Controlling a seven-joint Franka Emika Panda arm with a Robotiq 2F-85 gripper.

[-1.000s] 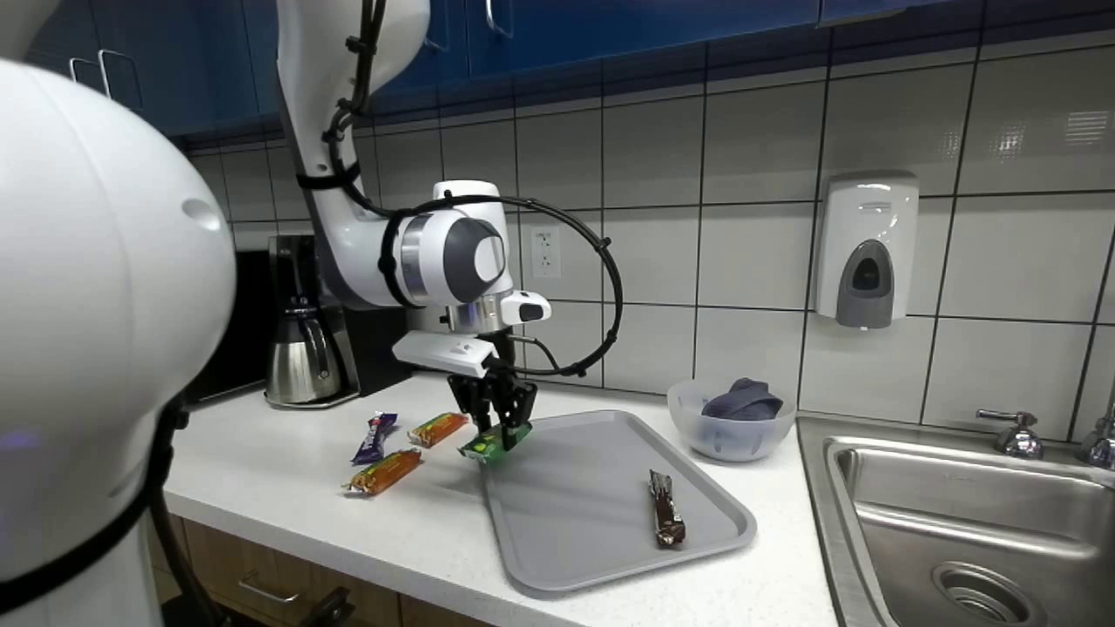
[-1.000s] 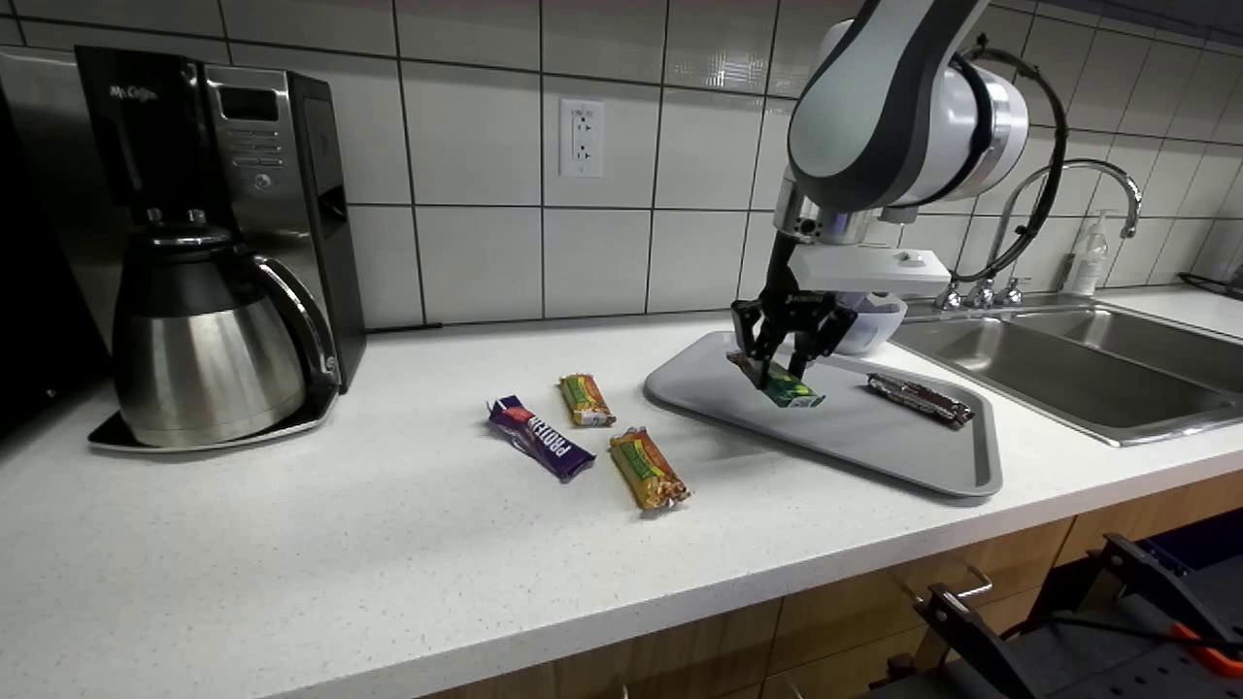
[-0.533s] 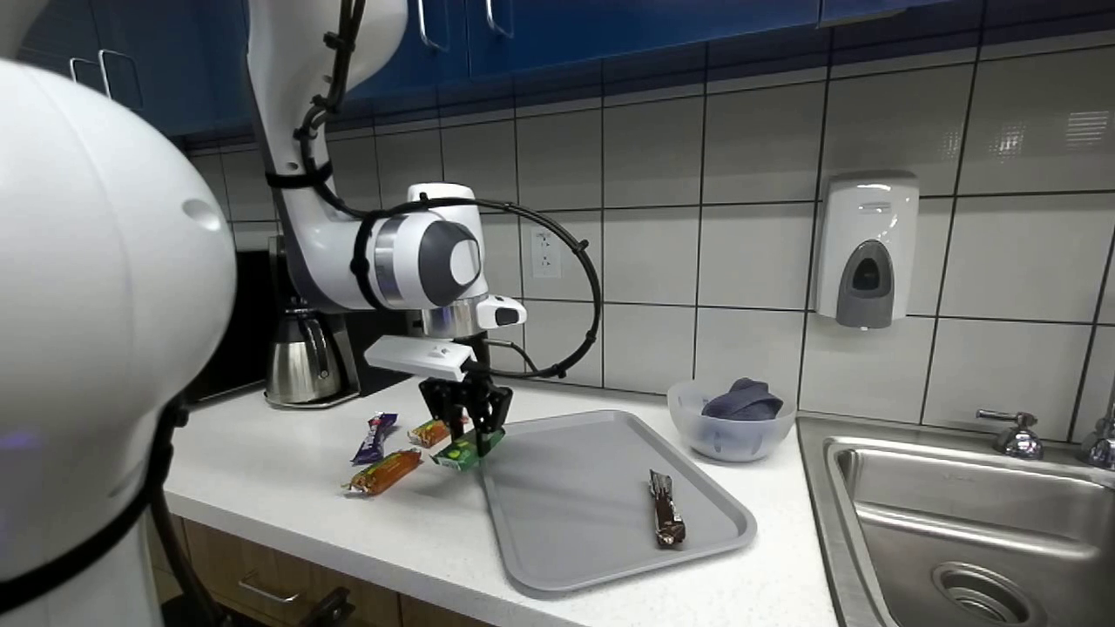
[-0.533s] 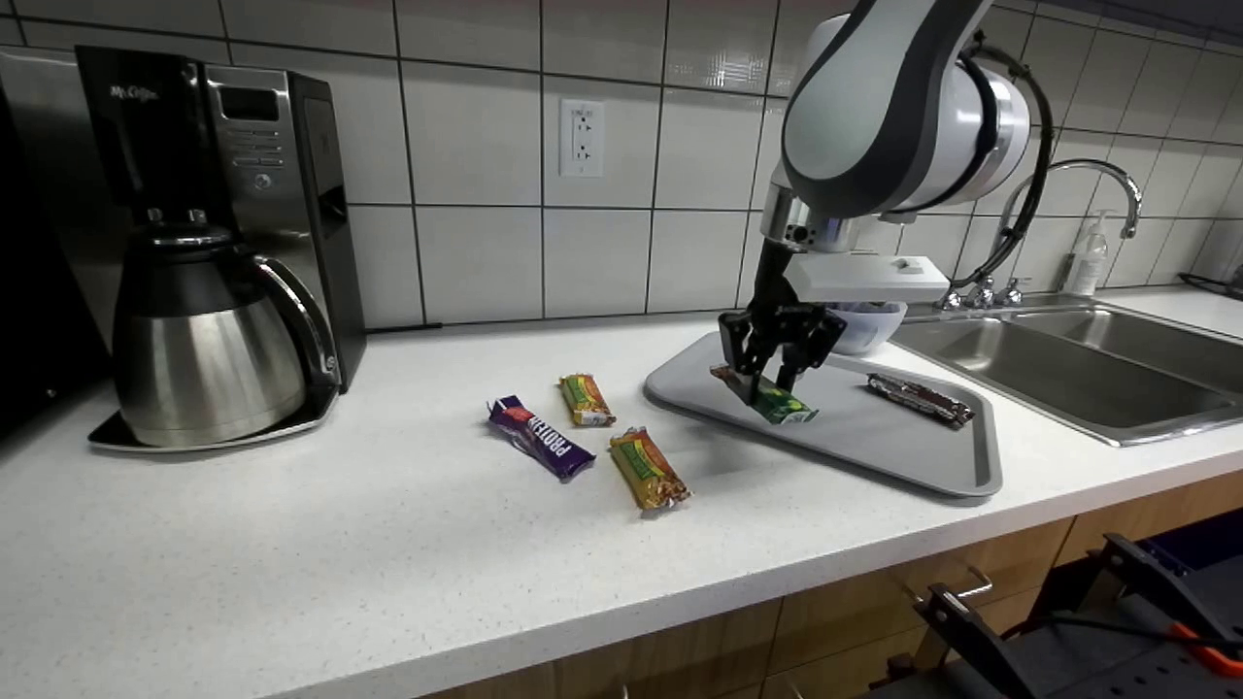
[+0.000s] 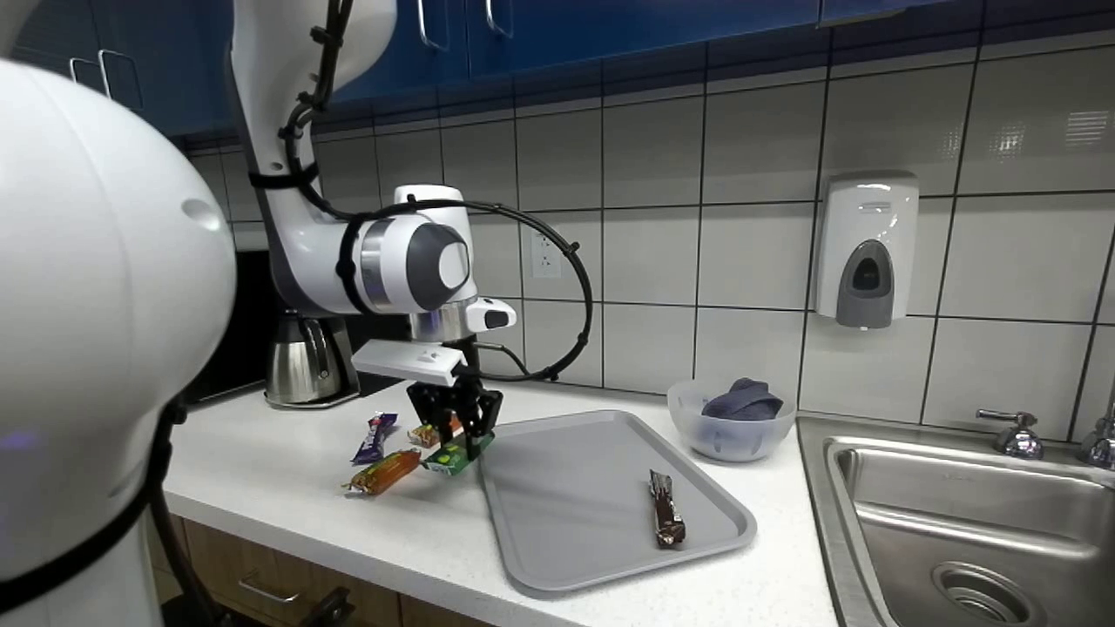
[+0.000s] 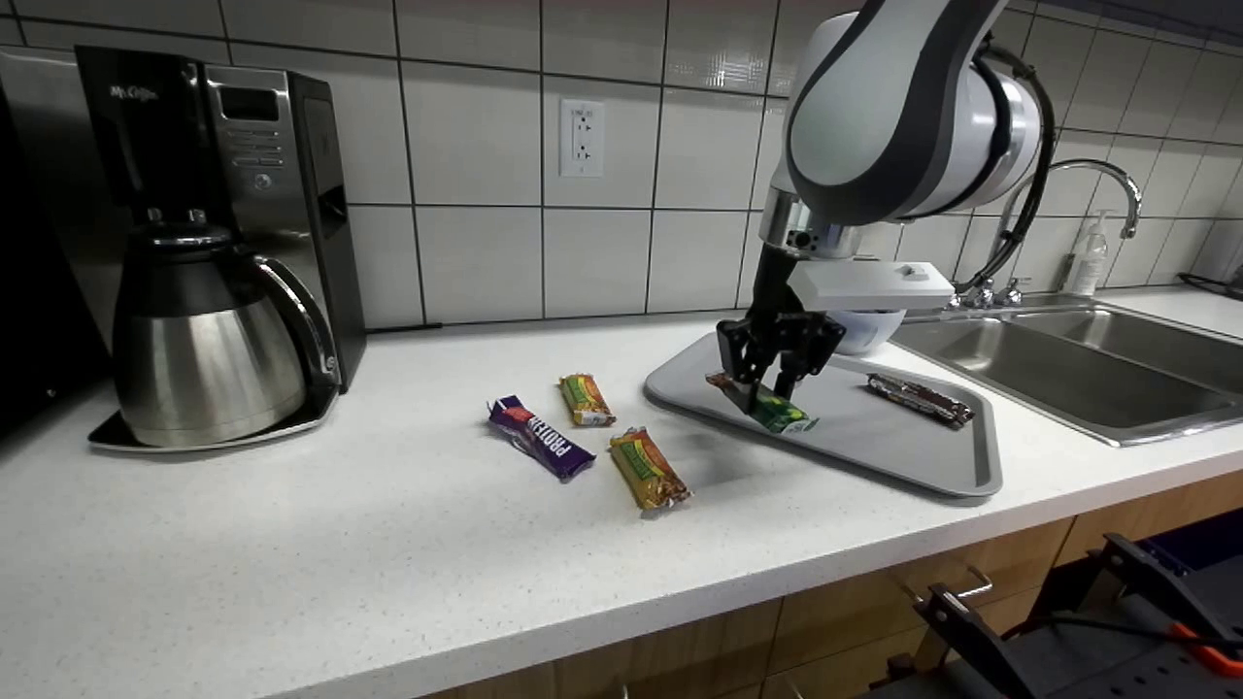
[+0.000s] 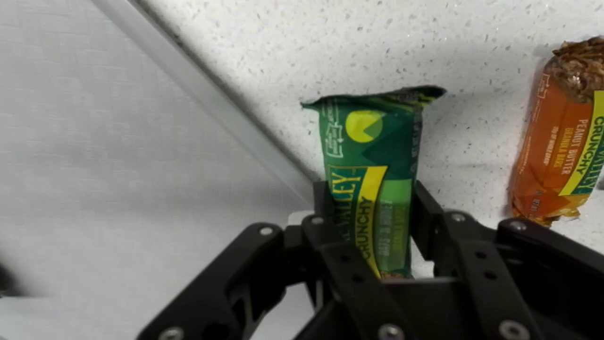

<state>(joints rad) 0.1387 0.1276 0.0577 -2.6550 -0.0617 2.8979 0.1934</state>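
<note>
With the gripper (image 7: 370, 196), we are clasping the green bar (image 7: 370, 153) widthwise, presumably for steadiness, near the tray's edge (image 7: 209, 96).

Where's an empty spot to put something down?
There's bare counter between the coffee maker and the purple bar, and bare tray beside the brown bar. It's crowded where the gripper holds the green bar, near the tray's edge and two orange bars.

That arm (image 5: 300, 252) is rounded and white, with dark grey panels (image 5: 424, 266) and a silver collar (image 5: 440, 322); a strapped black cable (image 5: 571, 251) loops off it, and pale screws (image 7: 514, 329) dot the black gripper (image 7: 370, 208).
</note>
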